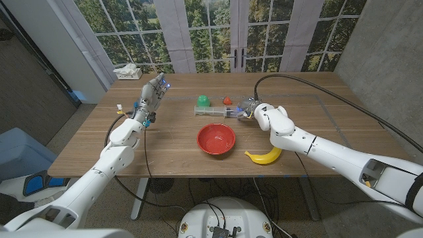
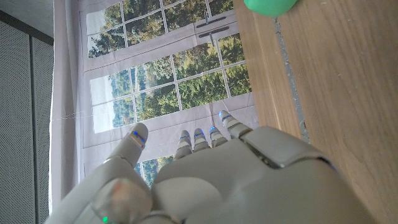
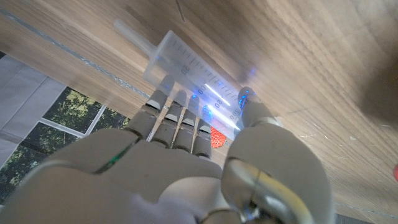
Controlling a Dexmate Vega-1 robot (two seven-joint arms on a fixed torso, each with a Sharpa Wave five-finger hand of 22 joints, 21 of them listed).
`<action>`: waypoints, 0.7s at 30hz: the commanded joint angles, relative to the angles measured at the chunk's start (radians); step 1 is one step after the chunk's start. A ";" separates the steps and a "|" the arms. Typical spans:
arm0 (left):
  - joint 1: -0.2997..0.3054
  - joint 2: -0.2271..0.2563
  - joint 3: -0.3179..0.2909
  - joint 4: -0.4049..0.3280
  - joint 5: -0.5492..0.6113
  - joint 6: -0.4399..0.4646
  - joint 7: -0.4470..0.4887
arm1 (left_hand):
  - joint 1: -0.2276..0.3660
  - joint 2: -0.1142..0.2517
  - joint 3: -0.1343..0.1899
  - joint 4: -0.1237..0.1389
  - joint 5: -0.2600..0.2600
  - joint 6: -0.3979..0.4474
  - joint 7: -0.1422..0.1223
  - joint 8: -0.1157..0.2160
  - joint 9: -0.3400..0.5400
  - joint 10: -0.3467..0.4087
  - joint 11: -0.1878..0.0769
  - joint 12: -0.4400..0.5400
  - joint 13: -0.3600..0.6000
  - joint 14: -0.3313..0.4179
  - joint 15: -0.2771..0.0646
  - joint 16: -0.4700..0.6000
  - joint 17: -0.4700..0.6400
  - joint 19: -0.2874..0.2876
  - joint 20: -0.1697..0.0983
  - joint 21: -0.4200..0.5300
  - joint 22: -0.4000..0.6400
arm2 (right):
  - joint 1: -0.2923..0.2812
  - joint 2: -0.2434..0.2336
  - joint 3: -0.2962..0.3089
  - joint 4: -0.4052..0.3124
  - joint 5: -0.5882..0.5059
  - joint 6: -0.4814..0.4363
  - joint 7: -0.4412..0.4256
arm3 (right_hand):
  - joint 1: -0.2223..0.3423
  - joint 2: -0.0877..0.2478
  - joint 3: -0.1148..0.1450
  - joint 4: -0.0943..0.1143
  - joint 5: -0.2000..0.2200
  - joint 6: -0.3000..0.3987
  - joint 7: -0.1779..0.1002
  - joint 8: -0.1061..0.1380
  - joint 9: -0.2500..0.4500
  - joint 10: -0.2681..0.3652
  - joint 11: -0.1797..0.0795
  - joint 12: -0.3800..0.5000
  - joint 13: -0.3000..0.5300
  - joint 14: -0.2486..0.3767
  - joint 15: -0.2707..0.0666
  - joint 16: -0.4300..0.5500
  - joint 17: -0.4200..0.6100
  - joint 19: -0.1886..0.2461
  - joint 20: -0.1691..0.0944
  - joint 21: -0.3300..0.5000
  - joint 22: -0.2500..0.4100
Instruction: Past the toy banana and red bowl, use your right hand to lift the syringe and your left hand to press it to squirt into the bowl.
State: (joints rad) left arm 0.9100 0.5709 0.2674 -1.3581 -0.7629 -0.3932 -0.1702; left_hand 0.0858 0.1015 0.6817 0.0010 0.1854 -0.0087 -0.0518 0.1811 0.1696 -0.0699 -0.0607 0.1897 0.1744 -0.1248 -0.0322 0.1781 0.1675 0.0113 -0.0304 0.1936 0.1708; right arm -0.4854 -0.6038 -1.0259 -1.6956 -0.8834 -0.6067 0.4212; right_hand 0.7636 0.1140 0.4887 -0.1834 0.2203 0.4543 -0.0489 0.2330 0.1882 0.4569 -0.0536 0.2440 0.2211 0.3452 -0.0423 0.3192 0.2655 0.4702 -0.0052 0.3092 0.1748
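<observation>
A clear syringe (image 1: 215, 111) lies on the wooden table (image 1: 165, 142), just beyond the red bowl (image 1: 216, 139). The yellow toy banana (image 1: 264, 156) is to the bowl's right, near the front edge. My right hand (image 1: 254, 110) is at the syringe's right end. In the right wrist view its fingers (image 3: 177, 115) and thumb reach over the syringe (image 3: 186, 65) barrel, spread apart and not closed around it. My left hand (image 1: 153, 94) is held up over the left part of the table. Its fingers (image 2: 199, 138) are straight, apart and hold nothing.
A green toy (image 1: 203, 101) and a small red toy (image 1: 227, 100) stand just behind the syringe; the green toy (image 2: 270, 5) also appears in the left wrist view. A white object (image 1: 129, 71) sits at the table's far left corner. Windows stand behind the table.
</observation>
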 commanded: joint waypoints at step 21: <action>0.002 0.009 -0.001 -0.013 -0.001 0.008 -0.005 | -0.002 0.062 0.006 -0.008 0.004 0.008 -0.007 0.002 0.003 0.004 0.000 0.003 0.002 0.002 -0.067 -0.001 0.002 0.009 -0.085 0.007 0.004 | -0.062 -0.010 0.011 0.040 -0.098 0.039 -0.215 | 0.342 0.036 -0.042 0.021 -0.034 0.537 -0.151 0.155 0.012 0.511 -0.141 0.226 0.170 0.368 -0.195 0.292 0.256 0.118 -0.153 0.068 0.025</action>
State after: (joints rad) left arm 0.9189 0.5801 0.2643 -1.3735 -0.7646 -0.3888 -0.1699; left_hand 0.0858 0.1015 0.6848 -0.0021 0.1854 -0.0045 -0.0561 0.1811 0.1696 -0.0699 -0.0607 0.1897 0.1744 -0.1249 -0.0322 0.1781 0.1676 0.0112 -0.0305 0.1936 0.1708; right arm -0.5043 -0.5889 -1.0556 -1.6602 -0.9841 -0.6243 0.3634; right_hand 0.9482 0.0085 0.4587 -0.1661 0.1769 0.7152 0.0551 0.3816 0.2011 0.7968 -0.0340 0.4789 0.3984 0.6991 -0.0697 0.6236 0.5195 0.5840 -0.0552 0.3672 0.1934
